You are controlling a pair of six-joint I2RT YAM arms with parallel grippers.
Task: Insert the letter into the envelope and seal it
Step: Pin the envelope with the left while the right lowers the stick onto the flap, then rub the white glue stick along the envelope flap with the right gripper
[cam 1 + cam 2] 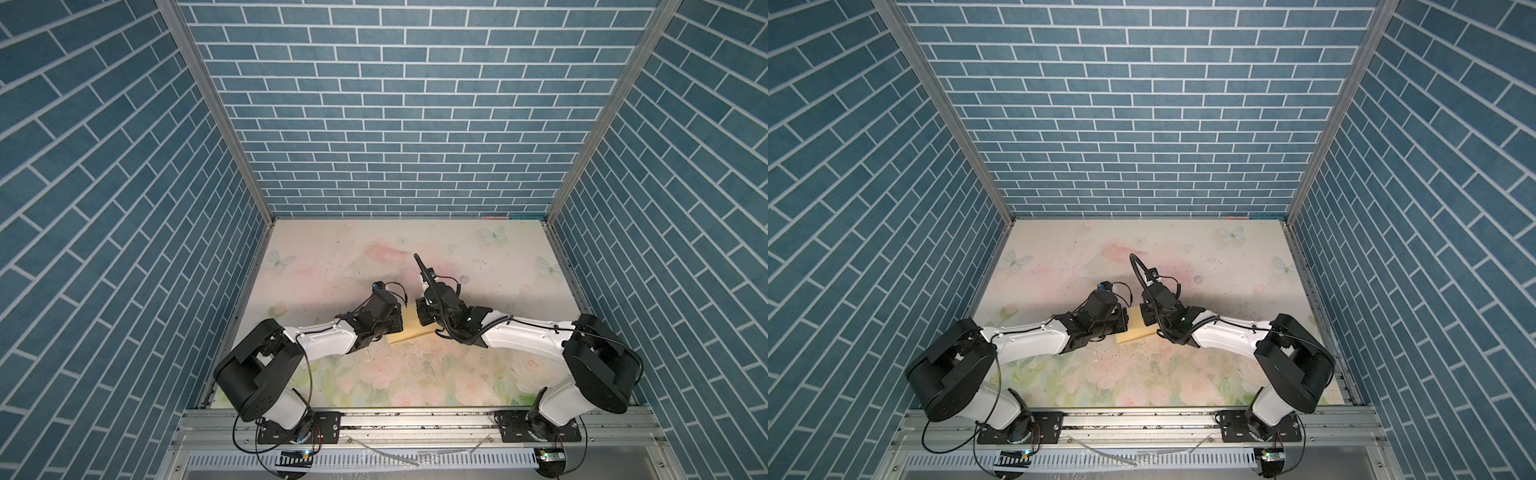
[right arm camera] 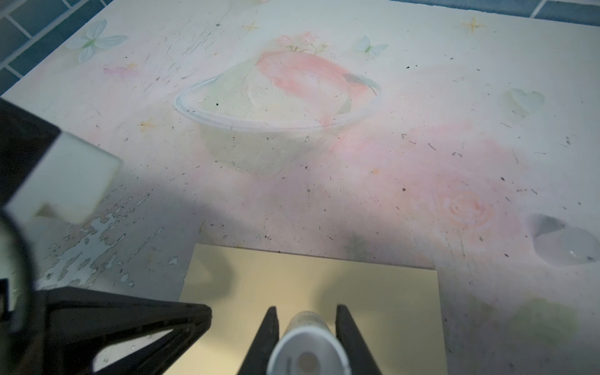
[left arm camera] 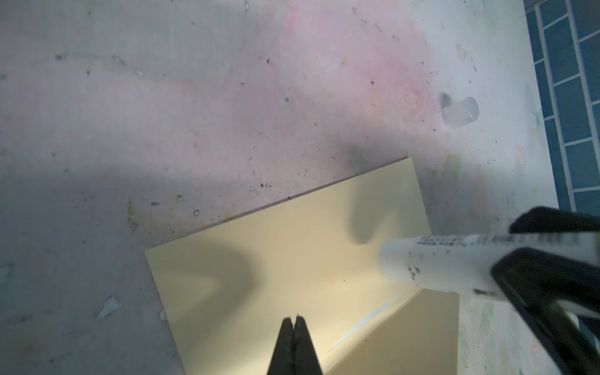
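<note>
Walls: blue brick-pattern panels (image 1: 395,124) stand on three sides, well behind and to either side of the envelope.
Counter: a pale floral-print counter (image 1: 332,257), scuffed and speckled, carries the envelope near its middle, toward the front.
Left arm: the white and black left arm (image 1: 324,345) reaches in to the envelope's left end.
Right arm: the right arm (image 1: 528,336) reaches in to the envelope's right end.
Envelope: the yellow-tan envelope (image 1: 409,330) lies flat on the counter between the two wrists, which hide both its ends in both top views (image 1: 1133,332). In the left wrist view its plain face (image 3: 292,259) meets a darker tan triangular part along one edge, with a pale streak on that line.
Left pincer: the left pincer (image 3: 293,319) has its jaws pressed together with nothing visible between them, tips at the envelope's face; whether they touch the paper cannot be told.
Right pincer: the right pincer (image 2: 306,308) is closed around the glue stick, poised over the envelope.
Glue stick: the white glue stick (image 2: 308,354), uncapped, points over the envelope's face (image 3: 438,263).
Cap: a small translucent cap (image 3: 461,110) lies on its side on the counter, apart from the envelope, beyond its far right corner (image 1: 463,279).
</note>
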